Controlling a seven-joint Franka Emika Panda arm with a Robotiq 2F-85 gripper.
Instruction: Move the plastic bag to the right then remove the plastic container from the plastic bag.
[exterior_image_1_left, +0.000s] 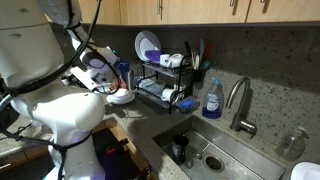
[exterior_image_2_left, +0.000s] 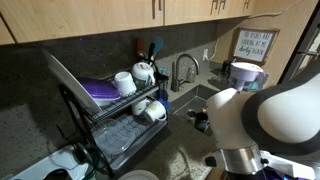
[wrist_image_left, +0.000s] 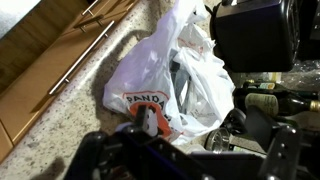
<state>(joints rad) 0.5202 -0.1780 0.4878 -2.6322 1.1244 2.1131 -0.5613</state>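
The speckled granite tabletop (wrist_image_left: 95, 65) is carrying the thin, translucent whitish plastic bag (wrist_image_left: 160, 85), which is lying slumped directly beneath the wrist camera. The gripper (wrist_image_left: 190, 150) is hovering over the bag's near edge with its fingers spread wide and empty, apparently lining up a grasp.

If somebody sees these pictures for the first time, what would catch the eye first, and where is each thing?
Most likely the big white robot arm, which fills the near side of both exterior views. Next comes the dark wire dish rack, loaded with plates and mugs, standing beside the sink. In the wrist view, a wrinkled whitish plastic bag with red print lies on the speckled counter.
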